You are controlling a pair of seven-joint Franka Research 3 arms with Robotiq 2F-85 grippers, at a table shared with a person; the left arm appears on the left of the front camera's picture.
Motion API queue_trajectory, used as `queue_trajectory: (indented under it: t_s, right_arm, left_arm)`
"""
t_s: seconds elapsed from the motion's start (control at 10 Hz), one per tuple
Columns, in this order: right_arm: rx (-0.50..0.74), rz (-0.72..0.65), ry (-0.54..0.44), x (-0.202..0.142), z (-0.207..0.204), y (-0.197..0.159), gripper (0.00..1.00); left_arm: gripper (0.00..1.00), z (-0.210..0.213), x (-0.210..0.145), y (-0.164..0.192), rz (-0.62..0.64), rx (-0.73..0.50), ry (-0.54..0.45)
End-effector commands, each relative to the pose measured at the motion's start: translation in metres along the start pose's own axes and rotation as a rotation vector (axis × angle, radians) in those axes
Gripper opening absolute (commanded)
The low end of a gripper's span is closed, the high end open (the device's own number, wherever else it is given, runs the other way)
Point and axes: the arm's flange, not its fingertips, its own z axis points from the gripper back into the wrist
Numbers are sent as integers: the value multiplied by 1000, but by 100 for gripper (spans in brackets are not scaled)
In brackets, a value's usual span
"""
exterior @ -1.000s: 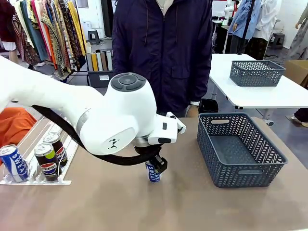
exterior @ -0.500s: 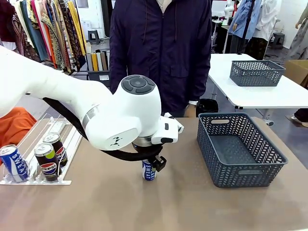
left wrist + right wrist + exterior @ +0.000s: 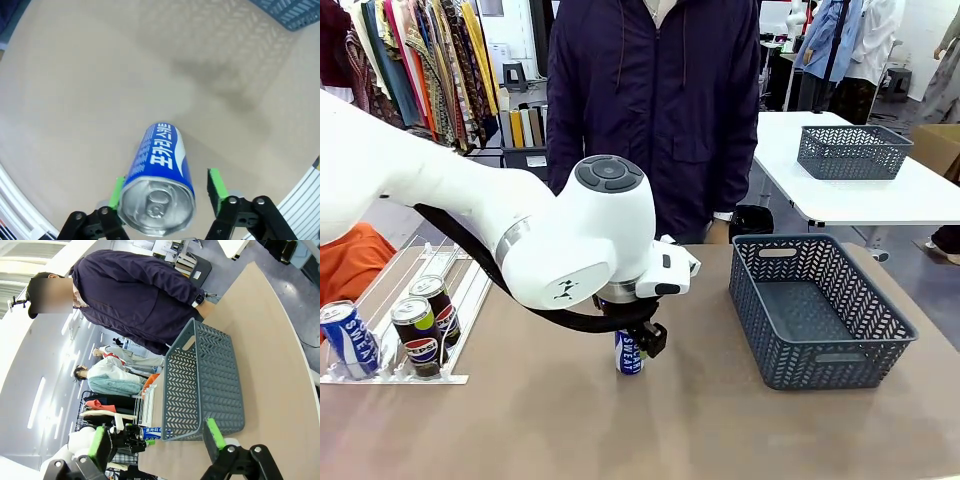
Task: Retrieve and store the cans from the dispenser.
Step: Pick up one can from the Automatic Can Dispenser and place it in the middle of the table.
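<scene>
Blue-and-white can (image 3: 629, 353) upright on the worktop (image 3: 720, 430), near the middle, silver top up, well apart from the dispenser (image 3: 395, 378) and left of the grey basket (image 3: 820, 372). Flanked by the left jaws, parted: one green pad (image 3: 117, 192) right at the can's side, the other pad (image 3: 215, 184) standing off it with a visible gap, so no grip on the can. Above it, the left arm (image 3: 580, 240) reaching in from the left and bending down over the can. At the worktop's left edge, at the dispenser's front end, three more cans upright: one blue-and-white (image 3: 347, 340) in the left lane, two black ones (image 3: 417, 335) in line in the right lane. Right jaws spread wide, green pads (image 3: 214, 434) holding nothing, facing the basket's side wall. Beyond the far edge, a person (image 3: 655, 100) in a dark jacket.
</scene>
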Motion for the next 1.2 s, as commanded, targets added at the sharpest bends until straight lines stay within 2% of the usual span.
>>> queue_trajectory:
  t_s: [0.0,0.3,0.6,0.8,0.9,1.1]
  right_arm:
    - [16,26,-20,4,-2,2,100]
    - [16,26,-20,4,-2,2,100]
    - [16,26,-20,4,-2,2,100]
    - [16,26,-20,4,-2,2,100]
    - [16,26,-20,4,-2,2,100]
    - [16,26,-20,4,-2,2,100]
  left_arm:
    - [100,-1,1,3,25,-9,-15]
    - [100,16,-7,13,64,-14,-57]
    - [100,74,-45,50,169,28,-152]
    - [100,130,-80,81,200,-59,-208]
    - [100,164,-109,99,194,-151,-233]
    - [100,220,-176,161,235,-308,-303]
